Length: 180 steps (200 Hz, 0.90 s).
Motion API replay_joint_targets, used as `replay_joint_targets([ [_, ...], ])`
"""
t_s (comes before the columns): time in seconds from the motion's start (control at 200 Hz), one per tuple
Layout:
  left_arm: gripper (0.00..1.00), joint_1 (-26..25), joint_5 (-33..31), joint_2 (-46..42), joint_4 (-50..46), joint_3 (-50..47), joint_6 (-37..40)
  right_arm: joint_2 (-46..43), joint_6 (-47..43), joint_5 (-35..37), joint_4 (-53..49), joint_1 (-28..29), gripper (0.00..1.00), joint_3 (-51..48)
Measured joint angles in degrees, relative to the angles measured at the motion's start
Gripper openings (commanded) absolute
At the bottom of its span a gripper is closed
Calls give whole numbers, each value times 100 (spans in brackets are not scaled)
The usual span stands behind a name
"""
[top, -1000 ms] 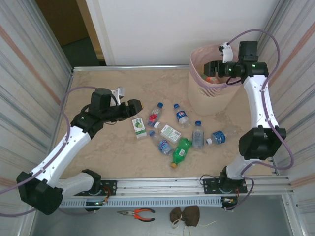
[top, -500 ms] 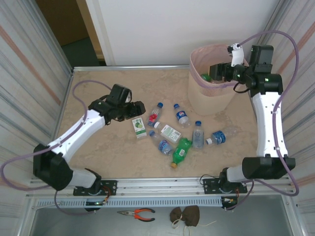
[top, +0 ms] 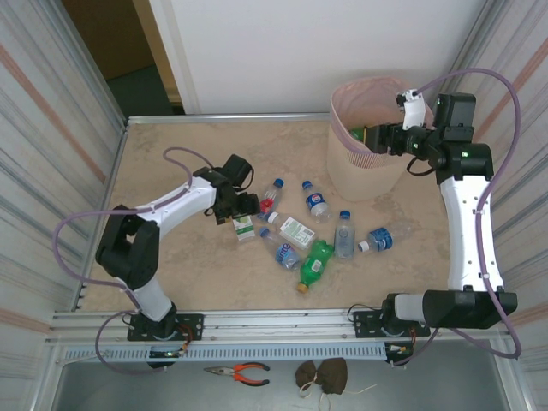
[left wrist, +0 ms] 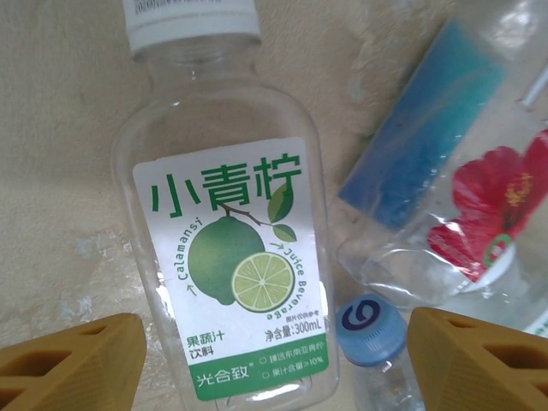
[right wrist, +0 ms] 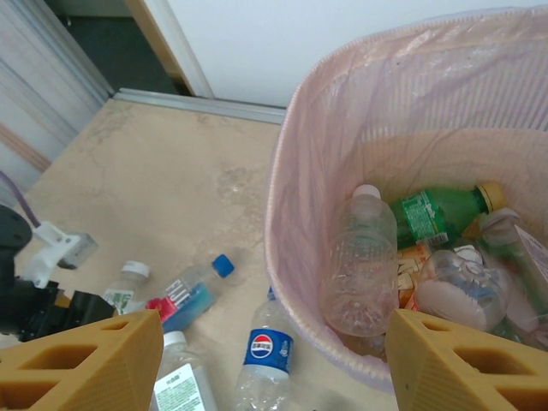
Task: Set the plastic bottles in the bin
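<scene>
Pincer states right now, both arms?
Left pincer: open, over the lime-label bottle, not gripping it.
Right pincer: open, empty, by the bin rim.

I have my left gripper (top: 247, 206) above the leftmost bottle (top: 243, 227); the other loose bottles (top: 318, 261) lie to its right on the table (top: 171, 158), the bin (top: 360, 175) behind them, more bottles (right wrist: 360, 265) inside.

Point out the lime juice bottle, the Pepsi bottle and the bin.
lime juice bottle (left wrist: 229, 272), left wrist view, on its white-and-green label.
Pepsi bottle (right wrist: 265, 350), right wrist view, on its blue label.
bin (top: 358, 175), top external view, on its beige ribbed side wall.
</scene>
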Motion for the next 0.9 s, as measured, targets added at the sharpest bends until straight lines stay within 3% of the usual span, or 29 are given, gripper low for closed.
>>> replay_joint_targets([
  [0.726, 78, -83, 85, 216, 146, -321, -136, -168, -2, 17, -72, 0, 68, -70],
  [0.902, 83, -85, 92, 170, 221, -450, -151, -168, 0, 15, -72, 0, 69, -70],
])
